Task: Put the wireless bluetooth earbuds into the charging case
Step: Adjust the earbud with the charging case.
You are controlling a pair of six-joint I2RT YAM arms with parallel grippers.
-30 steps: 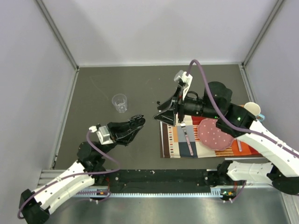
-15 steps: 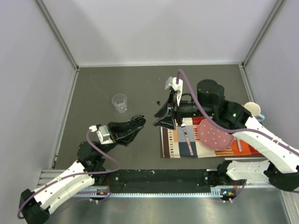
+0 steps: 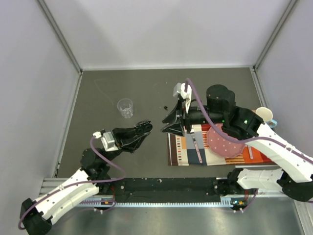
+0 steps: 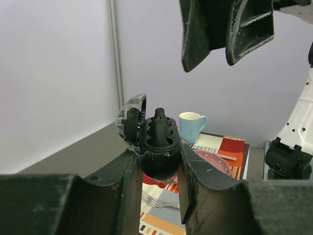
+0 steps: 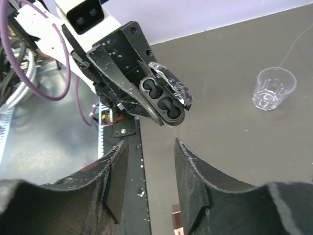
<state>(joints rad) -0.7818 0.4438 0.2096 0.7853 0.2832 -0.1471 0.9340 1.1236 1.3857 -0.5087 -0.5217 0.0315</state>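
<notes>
My left gripper (image 3: 145, 128) is shut on the black charging case (image 4: 157, 142) and holds it above the table with its clear lid open. The right wrist view shows the case (image 5: 164, 100) with its two dark wells facing up. A black peak rises from the case's middle in the left wrist view; I cannot tell whether it is an earbud. A tiny black piece (image 3: 166, 107), earbud-sized, lies on the table behind my right gripper (image 3: 169, 125). That gripper (image 5: 149, 147) hangs just right of and above the case, open, with nothing between its fingers.
A clear plastic cup (image 3: 125, 107) stands on the dark table left of centre. A striped placemat (image 3: 183, 152) at the right carries a fork (image 3: 195, 146) and a pink plate (image 3: 222, 142). A light blue mug (image 3: 264, 114) stands by the right wall.
My right gripper has turned and moved a little nearer, closer to the held case. The left arm and the case have stayed still.
</notes>
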